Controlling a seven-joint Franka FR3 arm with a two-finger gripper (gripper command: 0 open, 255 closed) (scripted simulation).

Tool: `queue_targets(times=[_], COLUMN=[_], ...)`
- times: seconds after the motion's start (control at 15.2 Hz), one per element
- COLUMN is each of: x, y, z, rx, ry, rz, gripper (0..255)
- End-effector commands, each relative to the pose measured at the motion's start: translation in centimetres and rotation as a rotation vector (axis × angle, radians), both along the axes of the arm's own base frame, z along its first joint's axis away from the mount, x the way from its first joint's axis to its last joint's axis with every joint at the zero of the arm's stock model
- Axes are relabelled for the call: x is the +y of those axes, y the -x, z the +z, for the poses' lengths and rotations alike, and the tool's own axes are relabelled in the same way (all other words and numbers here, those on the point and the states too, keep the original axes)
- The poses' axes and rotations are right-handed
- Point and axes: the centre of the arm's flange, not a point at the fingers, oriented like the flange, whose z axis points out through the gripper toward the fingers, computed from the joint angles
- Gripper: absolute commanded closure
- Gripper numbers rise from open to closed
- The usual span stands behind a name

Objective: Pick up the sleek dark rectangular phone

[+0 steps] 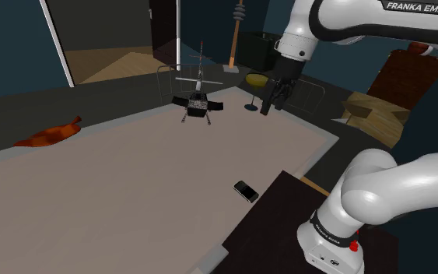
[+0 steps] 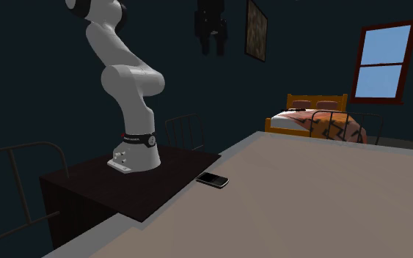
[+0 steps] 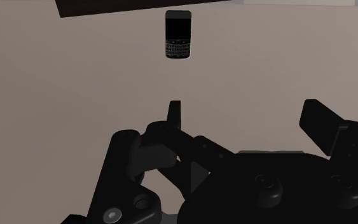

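Note:
The phone (image 1: pixel 246 191) is a small black slab with a screen and keypad. It lies flat on the beige tabletop (image 1: pixel 131 187), close to the edge that meets my dark stand (image 1: pixel 287 226). In the second exterior view the phone (image 2: pixel 212 179) rests just beyond the stand's corner. My black gripper (image 1: pixel 271 101) hangs high in the air, far above and beyond the phone, open and holding nothing. It also appears near the top of the second exterior view, gripper (image 2: pixel 212 40). In the wrist view the phone (image 3: pixel 178 34) lies well ahead of the gripper (image 3: pixel 244 118), whose fingers stand apart.
A dark helicopter-like model (image 1: pixel 197 101) stands at the table's far side. An orange-red object (image 1: pixel 50 134) lies at the shoulder view's left. A bed (image 2: pixel 316 121) and window (image 2: pixel 384 55) are behind the table, and a wire chair back (image 2: pixel 186 130) stands by the stand.

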Motion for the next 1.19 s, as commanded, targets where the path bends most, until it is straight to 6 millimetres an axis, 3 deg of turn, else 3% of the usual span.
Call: queue_targets(times=[0.0,1.12], x=[0.0,2.2], y=[0.0,0.6], z=[0.0,-22.3], rx=[0.0,-0.008], ry=[0.0,0.117], rz=[0.0,0.065], gripper=[0,0])
